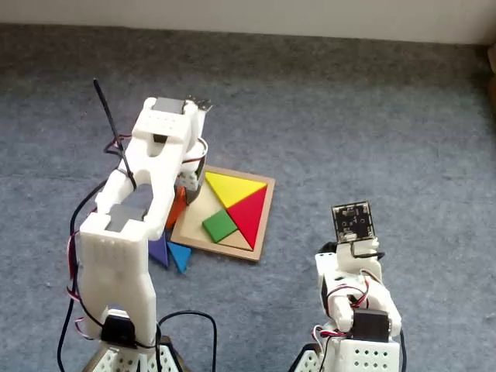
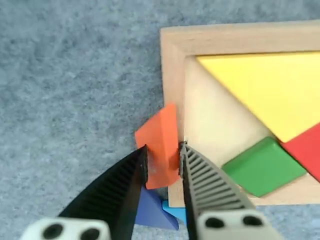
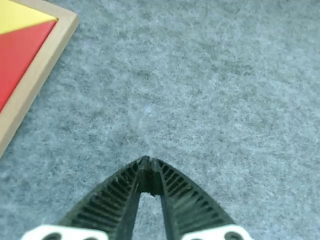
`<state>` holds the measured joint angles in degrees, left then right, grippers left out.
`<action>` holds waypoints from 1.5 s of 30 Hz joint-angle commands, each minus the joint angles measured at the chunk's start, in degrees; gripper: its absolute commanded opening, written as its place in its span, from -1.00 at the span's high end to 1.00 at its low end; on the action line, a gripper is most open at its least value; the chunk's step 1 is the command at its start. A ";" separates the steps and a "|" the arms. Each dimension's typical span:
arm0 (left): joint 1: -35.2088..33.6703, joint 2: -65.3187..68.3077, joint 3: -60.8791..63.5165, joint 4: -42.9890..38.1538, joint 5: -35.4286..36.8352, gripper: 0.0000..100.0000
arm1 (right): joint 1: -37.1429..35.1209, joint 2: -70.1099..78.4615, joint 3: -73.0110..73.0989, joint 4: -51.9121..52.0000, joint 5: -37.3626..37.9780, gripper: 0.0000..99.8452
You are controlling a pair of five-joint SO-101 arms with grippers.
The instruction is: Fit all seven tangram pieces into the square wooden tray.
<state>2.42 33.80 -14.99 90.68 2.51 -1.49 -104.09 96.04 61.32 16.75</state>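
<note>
The square wooden tray (image 1: 263, 225) (image 2: 172, 65) holds a yellow triangle (image 1: 229, 188) (image 2: 270, 85), a red triangle (image 1: 249, 213) (image 2: 305, 150) and a green square (image 1: 219, 225) (image 2: 262, 167). My left gripper (image 2: 162, 161) is closing on an orange piece (image 2: 161, 145) (image 1: 177, 208), over the tray's left rim. A dark blue piece (image 1: 159, 251) (image 2: 150, 207) and a light blue triangle (image 1: 179, 255) (image 2: 172, 210) lie on the carpet beside the tray. My right gripper (image 3: 148, 165) is shut on nothing, over bare carpet to the tray's right.
Grey carpet (image 1: 349, 132) covers the whole floor. The right arm (image 1: 356, 294) stands folded at the lower right, apart from the tray. A tray corner (image 3: 35, 75) shows in the right wrist view. A pale wall strip (image 1: 310, 15) runs along the back.
</note>
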 commanded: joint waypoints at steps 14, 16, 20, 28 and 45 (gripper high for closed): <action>-0.66 -4.97 -1.63 -0.35 -0.44 0.99 | 0.75 -0.57 5.32 0.22 0.70 0.99; 0.66 -6.46 -3.21 1.23 -0.26 0.99 | 0.75 -0.57 5.32 0.22 0.70 0.99; 5.23 -10.15 -6.29 4.92 -0.09 0.99 | 0.75 -0.57 5.32 0.22 0.70 0.99; 11.56 -7.96 -7.08 5.19 -0.09 0.99 | 0.75 -0.57 5.32 0.22 0.70 0.99; 5.32 2.33 -15.16 3.34 -0.35 0.66 | 0.75 -0.57 5.32 0.22 0.70 0.99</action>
<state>9.98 36.79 -26.24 94.02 2.33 -1.49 -104.09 96.04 61.32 16.75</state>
